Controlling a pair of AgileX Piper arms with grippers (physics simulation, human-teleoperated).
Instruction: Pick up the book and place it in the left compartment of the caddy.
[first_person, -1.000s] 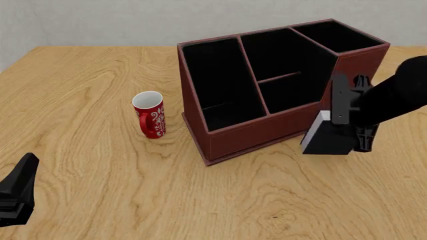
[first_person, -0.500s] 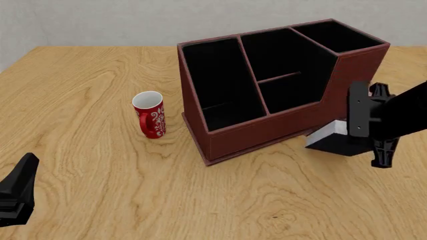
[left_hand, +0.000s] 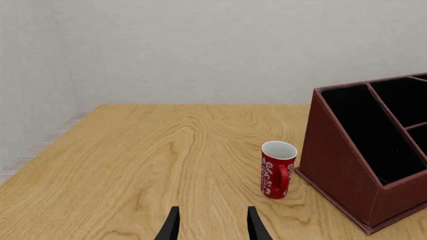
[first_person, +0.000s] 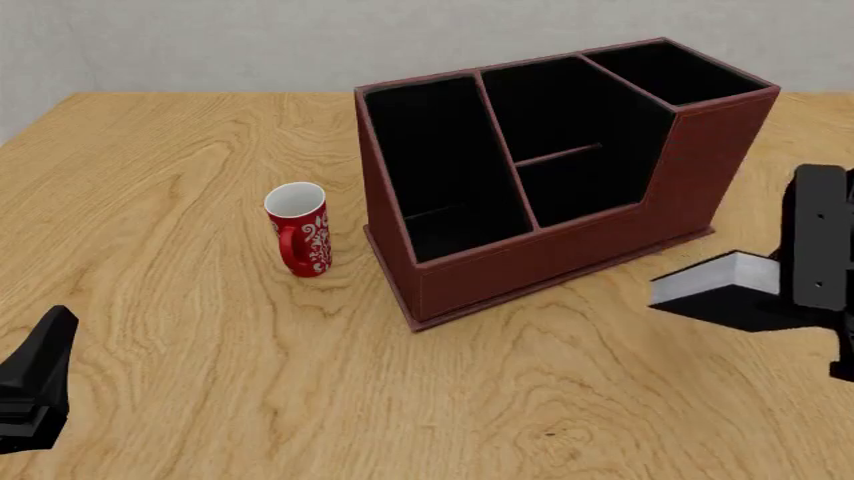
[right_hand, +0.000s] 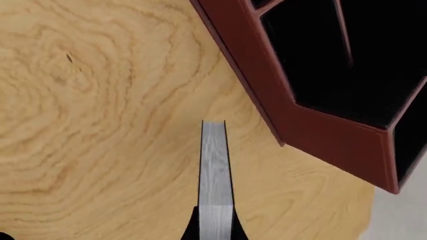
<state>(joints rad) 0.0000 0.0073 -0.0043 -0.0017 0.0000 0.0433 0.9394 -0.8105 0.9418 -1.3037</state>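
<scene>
Right gripper (first_person: 817, 268) clamps the flat black book (first_person: 727, 295), white page edges showing, beside the leather-like caddy (first_person: 561, 170); left gripper (left_hand: 212, 229) open, empty.

Table: we see a big wooden table (first_person: 200, 150) with a light, wavy grain. It stands by a pale wall.
Caddy: we see the dark red caddy (first_person: 561, 250) standing right on the table, toward the far right. It is black inside.
Mug: we see a red mug (first_person: 299, 229) with white swirls standing upright on the wood, just to the left of the caddy and not touching it.
</scene>
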